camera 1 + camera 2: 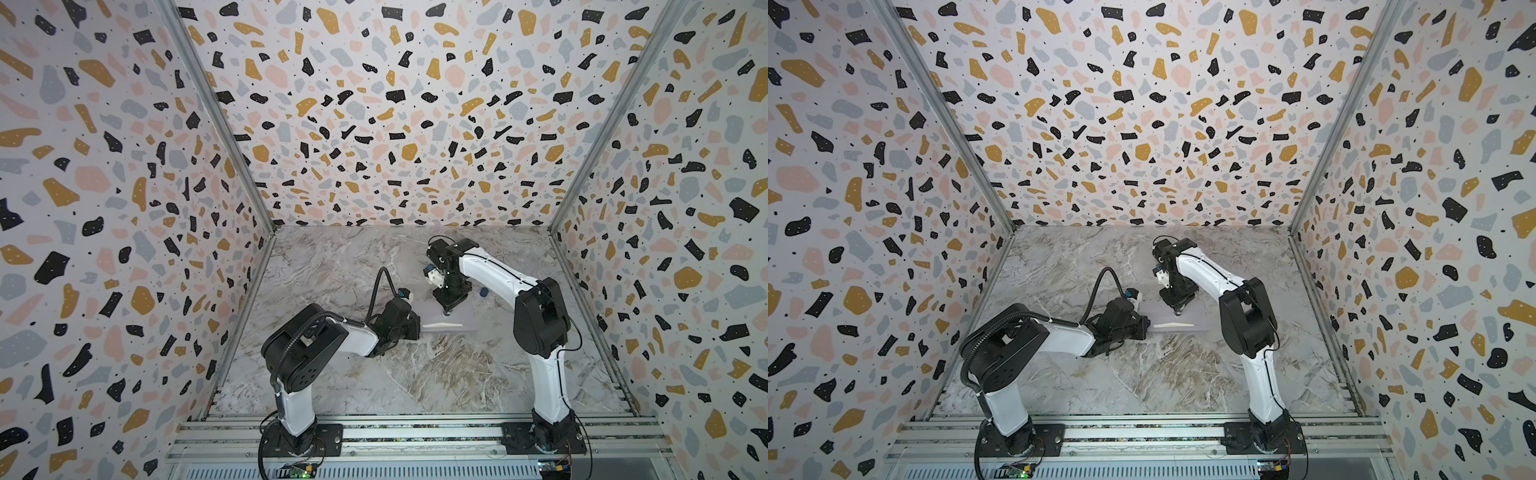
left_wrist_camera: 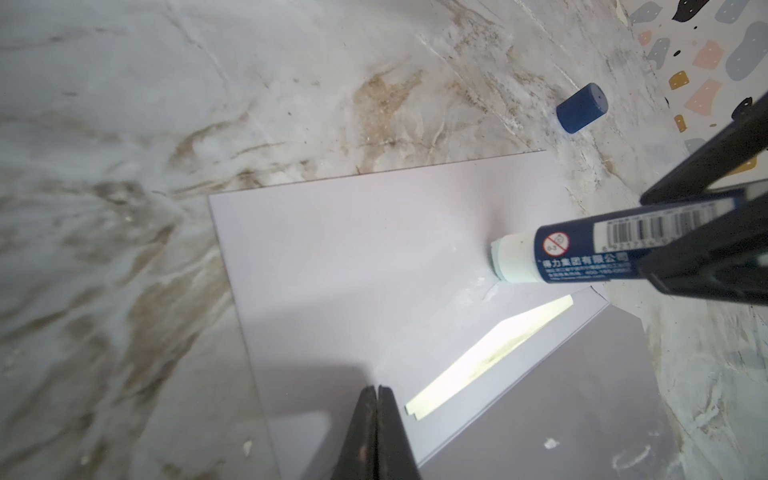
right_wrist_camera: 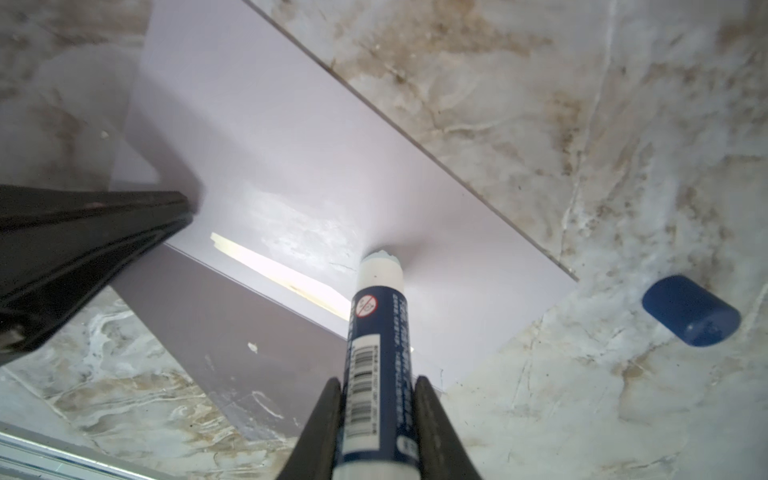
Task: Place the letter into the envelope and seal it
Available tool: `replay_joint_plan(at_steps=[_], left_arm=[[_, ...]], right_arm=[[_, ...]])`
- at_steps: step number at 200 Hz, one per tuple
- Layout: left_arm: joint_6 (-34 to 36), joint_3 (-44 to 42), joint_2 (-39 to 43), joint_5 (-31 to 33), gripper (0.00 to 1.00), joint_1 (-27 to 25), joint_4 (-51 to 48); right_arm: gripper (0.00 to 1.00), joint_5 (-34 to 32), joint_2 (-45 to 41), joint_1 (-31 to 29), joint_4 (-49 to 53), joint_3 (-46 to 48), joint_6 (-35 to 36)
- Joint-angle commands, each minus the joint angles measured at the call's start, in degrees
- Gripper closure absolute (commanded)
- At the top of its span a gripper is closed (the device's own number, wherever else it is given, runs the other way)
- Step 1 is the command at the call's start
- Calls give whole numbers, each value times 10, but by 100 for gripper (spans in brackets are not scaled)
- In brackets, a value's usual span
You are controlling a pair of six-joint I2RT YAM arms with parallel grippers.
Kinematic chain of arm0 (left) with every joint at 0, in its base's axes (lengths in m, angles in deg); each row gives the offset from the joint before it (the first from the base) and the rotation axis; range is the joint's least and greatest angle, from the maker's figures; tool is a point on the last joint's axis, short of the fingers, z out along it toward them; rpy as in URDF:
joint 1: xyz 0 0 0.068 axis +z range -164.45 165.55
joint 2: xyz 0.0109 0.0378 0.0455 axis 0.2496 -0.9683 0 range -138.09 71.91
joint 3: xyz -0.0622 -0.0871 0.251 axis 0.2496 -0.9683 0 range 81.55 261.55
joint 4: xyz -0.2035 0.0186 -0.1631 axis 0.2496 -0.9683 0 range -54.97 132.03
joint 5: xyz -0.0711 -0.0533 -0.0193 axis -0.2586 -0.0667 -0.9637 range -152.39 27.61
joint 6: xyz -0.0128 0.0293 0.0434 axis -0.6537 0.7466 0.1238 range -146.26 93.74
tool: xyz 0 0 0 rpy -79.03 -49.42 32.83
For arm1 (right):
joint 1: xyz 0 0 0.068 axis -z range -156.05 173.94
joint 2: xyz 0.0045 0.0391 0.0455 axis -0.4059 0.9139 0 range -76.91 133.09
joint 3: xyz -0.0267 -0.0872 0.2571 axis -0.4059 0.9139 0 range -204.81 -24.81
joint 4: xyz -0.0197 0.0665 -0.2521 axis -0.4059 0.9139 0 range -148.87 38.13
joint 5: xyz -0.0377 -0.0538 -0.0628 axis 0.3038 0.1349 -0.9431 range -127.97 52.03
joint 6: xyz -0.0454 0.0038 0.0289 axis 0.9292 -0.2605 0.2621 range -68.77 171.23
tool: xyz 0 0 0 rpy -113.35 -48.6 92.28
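You see envelope [image 2: 374, 257] flat, letter [image 2: 490, 353] pale sliver at its mouth. Your right gripper [image 3: 378, 390] clamps glue stick [image 3: 374, 316], tip touching envelope; left gripper [image 2: 376, 395] closed, empty, over envelope. Paper light, floppy, slippery (creases easily): pin near flap fold.

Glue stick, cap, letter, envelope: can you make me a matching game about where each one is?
Things:
1. glue stick
2. cap
3. letter
4. envelope

Places or states:
A. off the stick, on the bare table
B. peeking out as a pale strip
C. held in the right gripper
D. lying flat, flap open

Pairs: 1-C, 2-A, 3-B, 4-D
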Motion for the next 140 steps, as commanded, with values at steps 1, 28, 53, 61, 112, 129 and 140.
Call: replay_joint_plan(at_steps=[1, 28, 53, 61, 112, 129, 140], left_arm=[[-1, -19, -7, 23, 100, 1, -39], [-1, -21, -6, 22, 100, 1, -38], [-2, -23, -5, 22, 100, 0, -36], [-2, -23, -4, 22, 100, 1, -35], [-6, -25, -4, 21, 100, 1, -30], [-6, -24, -4, 20, 100, 1, -30], [-6, -25, -4, 20, 100, 1, -29]], right_arm=[[100, -8, -43, 10, 4, 16, 0], [100, -10, -60, 22, -2, 39, -1], [100, -18, -68, 35, -4, 56, -3], [100, -19, -69, 36, -3, 59, -4], [100, -8, -55, 14, 3, 4, -13], [100, -6, -41, -4, 11, -29, -18], [100, -5, -27, -16, 19, -51, -19]])
